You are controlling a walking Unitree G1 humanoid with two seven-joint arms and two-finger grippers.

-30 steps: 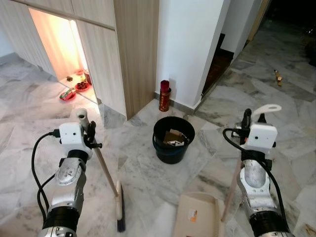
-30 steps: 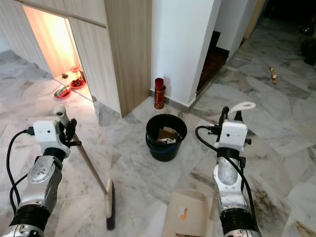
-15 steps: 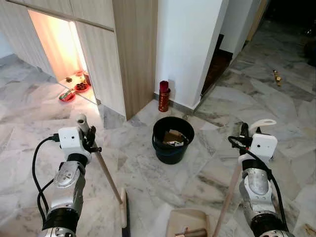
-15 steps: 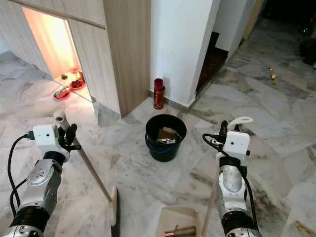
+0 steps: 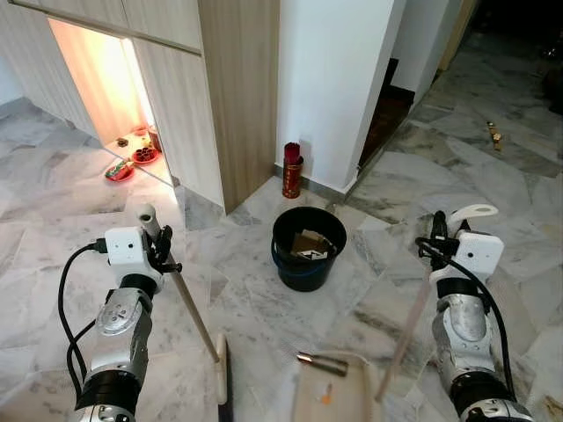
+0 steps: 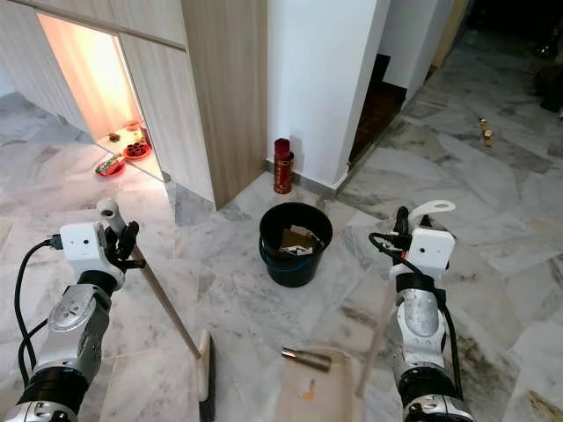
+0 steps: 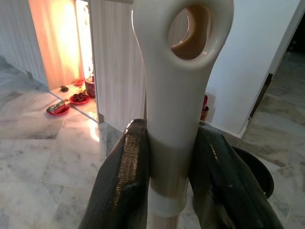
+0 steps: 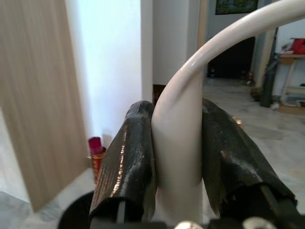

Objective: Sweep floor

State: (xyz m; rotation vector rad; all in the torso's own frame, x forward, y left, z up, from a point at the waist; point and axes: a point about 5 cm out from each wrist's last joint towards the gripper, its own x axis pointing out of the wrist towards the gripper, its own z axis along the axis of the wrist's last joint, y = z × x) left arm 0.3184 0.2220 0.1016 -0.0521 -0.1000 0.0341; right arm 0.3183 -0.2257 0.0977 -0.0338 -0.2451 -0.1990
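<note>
Marble floor point(image 5: 264, 290) runs out from a wooden cabinet and a white wall, and low in the head views sits the dustpan point(image 5: 330, 400), with a small dark cylindrical piece point(image 5: 321, 363) at its far lip. Half a second ago that piece lay inside the pan near the bottom edge of the picture; now it sits further toward the bucket point(image 5: 308, 248), and the pan has tilted and moved forward with it. It may be sliding off the pan; the blur there makes that uncertain. If so, the litter is not yet secured and the pan would need levelling before any tip into the bucket, which already holds some scraps.

Outward from the pan, its long handle point(image 5: 405, 330) rises slanting to the right gripper point(image 8: 176, 143), whose two black fingers are clamped on the white curved grip. The broom point(image 5: 189, 308) stands to the left, its head point(image 5: 220, 374) on the floor just beside the pan, about where it was before. The left gripper point(image 7: 167, 167) is pinched tight around the broom's pale top end. Behind the bucket a red canister point(image 5: 293, 170) stands against the wall.
</note>
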